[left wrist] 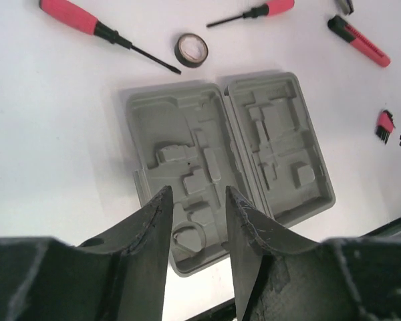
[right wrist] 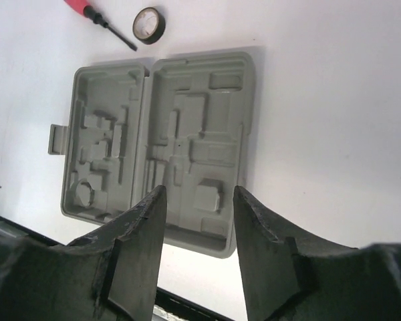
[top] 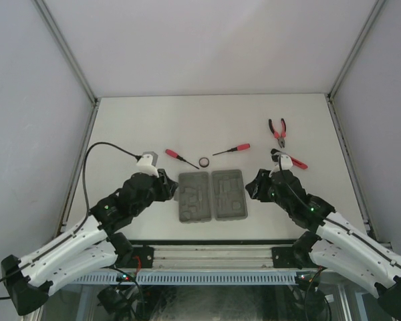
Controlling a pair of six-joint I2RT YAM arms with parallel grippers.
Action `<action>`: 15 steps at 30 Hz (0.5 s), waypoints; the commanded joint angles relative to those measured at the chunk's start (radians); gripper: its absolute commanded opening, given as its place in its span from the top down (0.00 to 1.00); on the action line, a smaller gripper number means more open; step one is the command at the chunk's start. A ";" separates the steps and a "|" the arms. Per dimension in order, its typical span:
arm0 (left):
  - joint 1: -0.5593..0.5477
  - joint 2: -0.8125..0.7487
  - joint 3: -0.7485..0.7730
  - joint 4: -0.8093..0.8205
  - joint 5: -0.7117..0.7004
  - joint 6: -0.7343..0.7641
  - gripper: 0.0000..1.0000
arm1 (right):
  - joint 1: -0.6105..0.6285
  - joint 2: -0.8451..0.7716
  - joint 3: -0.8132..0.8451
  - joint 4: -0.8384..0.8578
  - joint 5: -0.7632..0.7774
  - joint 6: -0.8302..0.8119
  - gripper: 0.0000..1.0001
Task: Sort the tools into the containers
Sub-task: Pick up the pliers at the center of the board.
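The grey case [top: 212, 195] lies open on the desk [top: 134, 127], both halves flat side by side with the moulded recesses facing up and nothing in them. The left tool [left wrist: 198, 194] sits at the case's left edge with its fingers parted and nothing between them; through the gap its wrist view shows the near end of the left half. The right tool [right wrist: 199, 190] mirrors it at the right edge, jaws likewise apart and empty, framing the near end of the right half. Whether either tool touches the case cannot be told. Most of the loose pieces lie on the desk beyond the case. The long screwdriver [top: 180, 158] is off its far left corner, the ring [top: 204, 162] just past the hinge line, and the short screwdriver [top: 232, 150] a little farther back to the right. The pliers [top: 278, 128] lie well apart at the far right, handles spread. The stick [top: 299, 164] shows just behind the right wrist. What seems to be the comb [left wrist: 385, 126] appears only at the edge of the left wrist view, right of the case.
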 commanded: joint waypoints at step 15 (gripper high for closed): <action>0.037 -0.123 -0.015 -0.045 -0.007 0.044 0.48 | -0.153 -0.055 0.018 -0.109 -0.011 0.074 0.48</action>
